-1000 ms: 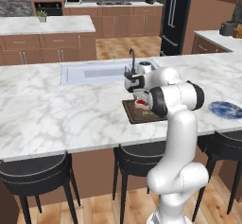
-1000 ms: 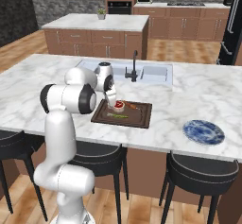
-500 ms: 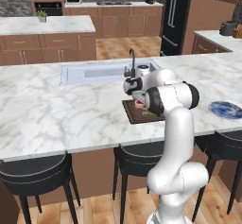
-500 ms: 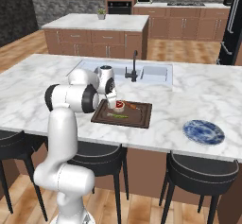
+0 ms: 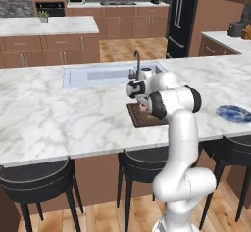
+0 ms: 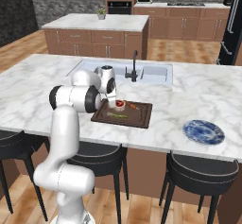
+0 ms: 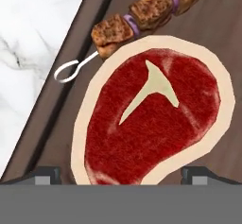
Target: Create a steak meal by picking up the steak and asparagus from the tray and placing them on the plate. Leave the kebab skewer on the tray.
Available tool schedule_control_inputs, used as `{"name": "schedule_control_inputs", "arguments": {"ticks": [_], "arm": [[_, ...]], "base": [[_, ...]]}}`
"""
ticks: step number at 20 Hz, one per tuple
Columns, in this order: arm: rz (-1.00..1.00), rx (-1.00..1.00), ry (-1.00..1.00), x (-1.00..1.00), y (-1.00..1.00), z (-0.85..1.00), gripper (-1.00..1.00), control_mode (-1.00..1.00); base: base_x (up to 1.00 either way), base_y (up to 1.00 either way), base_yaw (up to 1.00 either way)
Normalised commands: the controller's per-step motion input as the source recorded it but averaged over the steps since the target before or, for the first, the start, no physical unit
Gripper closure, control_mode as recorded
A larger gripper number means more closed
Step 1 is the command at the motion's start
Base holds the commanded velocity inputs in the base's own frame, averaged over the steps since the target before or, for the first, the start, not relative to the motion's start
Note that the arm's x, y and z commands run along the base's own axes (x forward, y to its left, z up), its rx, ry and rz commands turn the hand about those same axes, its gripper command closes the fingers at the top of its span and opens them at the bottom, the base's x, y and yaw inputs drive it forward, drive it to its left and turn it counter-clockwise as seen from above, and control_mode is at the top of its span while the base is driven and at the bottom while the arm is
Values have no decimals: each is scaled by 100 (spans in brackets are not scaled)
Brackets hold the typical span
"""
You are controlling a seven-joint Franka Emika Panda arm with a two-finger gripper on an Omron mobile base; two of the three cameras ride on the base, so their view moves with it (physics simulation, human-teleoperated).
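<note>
In the left base view my arm bends forward over the tray (image 5: 139, 119), which lies on the marble table (image 5: 59, 113) just in front of the sink (image 5: 98, 74). My gripper (image 5: 142, 102) hangs low over the tray, and a bit of the red steak (image 5: 143, 105) shows under it. The plate (image 5: 234, 113) sits well apart, far right on the same table.

In the right base view my gripper (image 6: 115, 100) points down right over the steak (image 6: 120, 105), near the tray's (image 6: 137, 118) back edge. The skewer (image 6: 132, 106) lies just beside the steak, and the asparagus (image 6: 116, 115) rests nearer the front of the tray. The plate (image 6: 203, 132) stands well to the right.

In the hand view the steak (image 7: 151, 119) lies flat on the tray (image 7: 71, 90), between my two fingertips (image 7: 41, 176), which stand spread wide at either side of it without touching. The skewer (image 7: 142, 12) runs just past the steak's far rim, its wire loop over the tray's edge
</note>
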Motion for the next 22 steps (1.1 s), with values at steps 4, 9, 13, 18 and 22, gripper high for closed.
{"name": "schedule_control_inputs", "arguments": {"ticks": [4, 9, 13, 18, 22], "arm": [[-8, 0, 0, 15, 0, -29, -100, -100], [-7, 0, 0, 0, 0, -36, 100, -100], [0, 0, 0, -1, -1, 0, 100, -100], [0, 1, 0, -21, -3, 27, 100, -100], [1, 0, -4, -46, 0, 62, 100, -100]], "base": [[0, 0, 0], [0, 0, 0], [0, 0, 0], [0, 0, 0], [0, 0, 0]]}}
